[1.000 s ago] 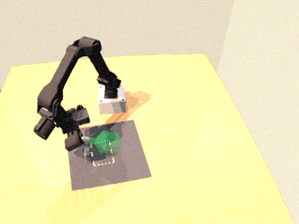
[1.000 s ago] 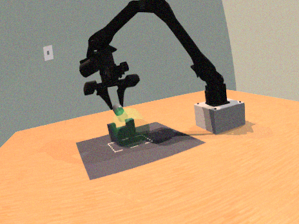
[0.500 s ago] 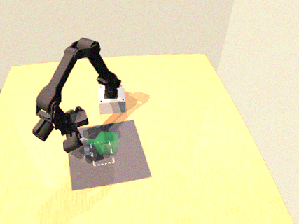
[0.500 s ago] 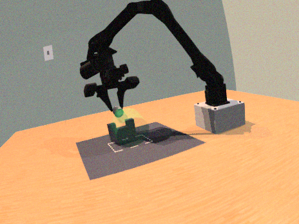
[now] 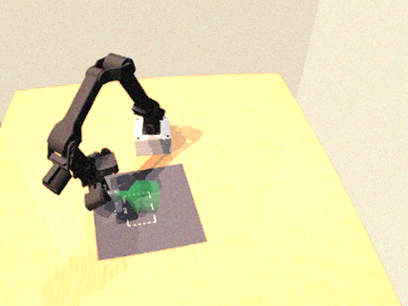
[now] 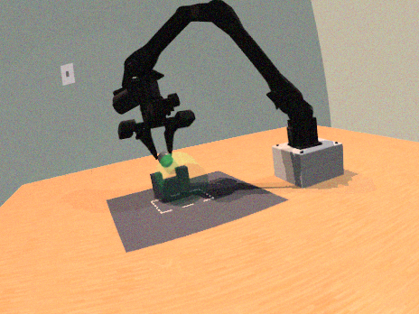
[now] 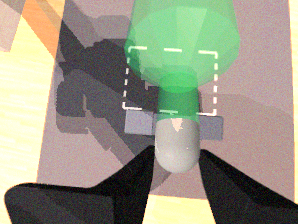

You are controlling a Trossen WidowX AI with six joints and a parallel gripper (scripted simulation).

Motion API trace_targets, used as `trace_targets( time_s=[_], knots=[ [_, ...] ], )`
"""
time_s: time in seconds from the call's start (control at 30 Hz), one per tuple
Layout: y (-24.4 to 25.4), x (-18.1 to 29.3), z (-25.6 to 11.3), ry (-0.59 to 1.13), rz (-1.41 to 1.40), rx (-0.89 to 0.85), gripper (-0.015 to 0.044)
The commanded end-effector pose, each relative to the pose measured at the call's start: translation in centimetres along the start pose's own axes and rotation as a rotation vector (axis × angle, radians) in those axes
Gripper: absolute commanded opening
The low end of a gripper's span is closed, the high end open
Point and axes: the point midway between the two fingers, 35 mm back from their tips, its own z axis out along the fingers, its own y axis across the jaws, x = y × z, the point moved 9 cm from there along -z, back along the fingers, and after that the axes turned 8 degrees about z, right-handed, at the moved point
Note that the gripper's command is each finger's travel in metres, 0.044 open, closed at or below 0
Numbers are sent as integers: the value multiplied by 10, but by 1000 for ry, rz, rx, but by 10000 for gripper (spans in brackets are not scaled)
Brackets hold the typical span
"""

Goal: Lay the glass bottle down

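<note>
The green glass bottle is tipped over, nearly lying, its grey cap end toward my fingers. My gripper is shut on the bottle's capped neck and holds it above the rest. The grey U-shaped rest stands on the mat; in the wrist view the neck passes over the space between its two posts. The body is over the dashed outline and reaches beyond its far edge. Whether the body's far end touches the mat is not clear.
The dark mat lies on the wooden table. The arm's grey base block stands behind the mat in the top view. The arm arches over from it.
</note>
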Motion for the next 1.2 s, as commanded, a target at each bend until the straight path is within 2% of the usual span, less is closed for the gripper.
trace_targets(
  time_s=[0.0, 1.17],
  knots=[
    [-1, 3, 2, 1, -3, -1, 132],
    [-1, 18, 14, -3, 17, 5, 132]
  ],
)
